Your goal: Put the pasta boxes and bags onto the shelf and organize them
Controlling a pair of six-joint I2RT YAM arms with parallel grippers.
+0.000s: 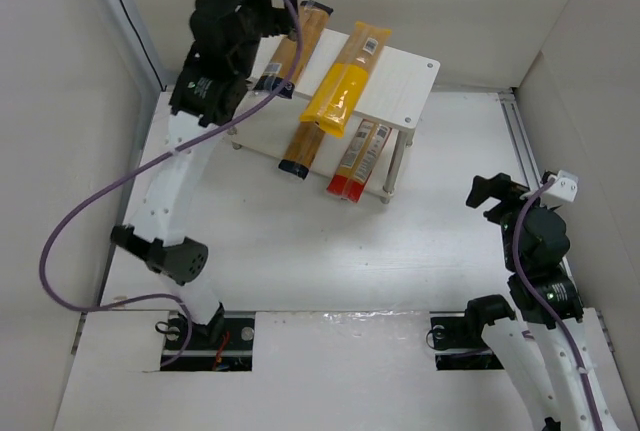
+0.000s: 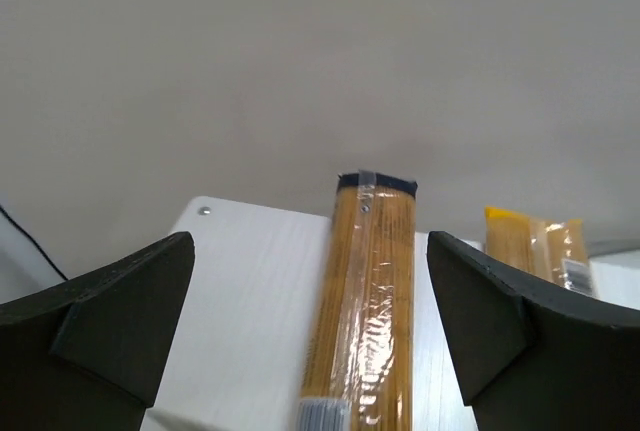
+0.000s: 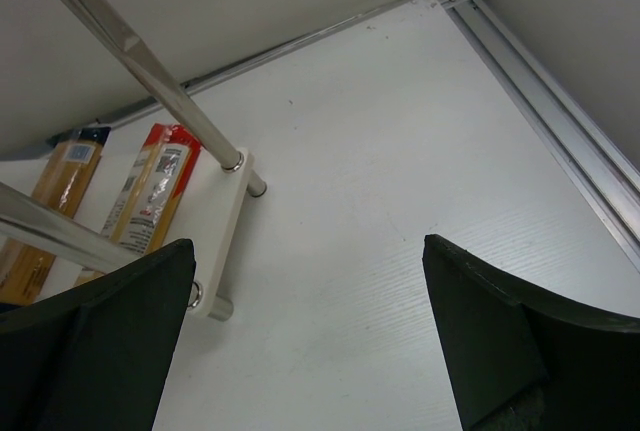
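Above shelf, left gripper, seemingly agape

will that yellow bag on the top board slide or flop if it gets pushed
The yellow bag lies flat and askew on the shelf, so it would probably slide or pivot, not roll. Its glossy film looks slippery. Its near end seems to reach the front edge, so a push that way might tip it off.

light: bright, even, diffuse | shadows: soft, faint | focus: wrist views slightly soft | glare: slight
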